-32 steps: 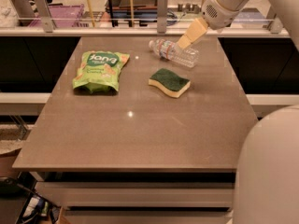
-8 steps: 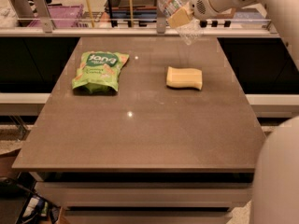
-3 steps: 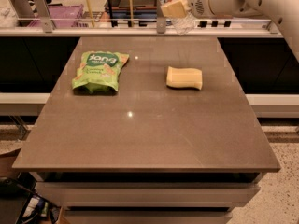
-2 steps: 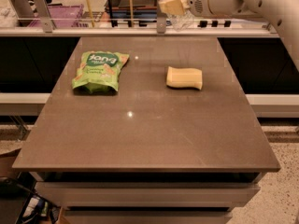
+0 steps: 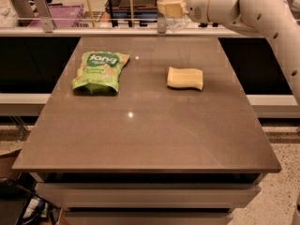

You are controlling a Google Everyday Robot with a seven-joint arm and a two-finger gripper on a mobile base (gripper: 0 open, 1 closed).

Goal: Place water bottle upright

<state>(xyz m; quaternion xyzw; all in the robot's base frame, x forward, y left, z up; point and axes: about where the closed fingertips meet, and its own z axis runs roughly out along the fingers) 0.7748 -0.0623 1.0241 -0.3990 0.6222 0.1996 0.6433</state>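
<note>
The gripper (image 5: 171, 8) hangs at the top edge of the view, above the table's far edge, clamped around the water bottle (image 5: 176, 23) and holding it in the air. The bottle's long axis runs near vertical with a slight lean. Its upper end is cut off, so which end is up cannot be told. Below lies the brown table (image 5: 154, 135). A yellow sponge (image 5: 185, 78) sits nearest, and a green snack bag (image 5: 100, 71) lies well apart to its left.

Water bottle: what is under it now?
Only the far edge of the table, untouched; the tool at top centre holds the water bottle lifted, covering its middle.
</note>
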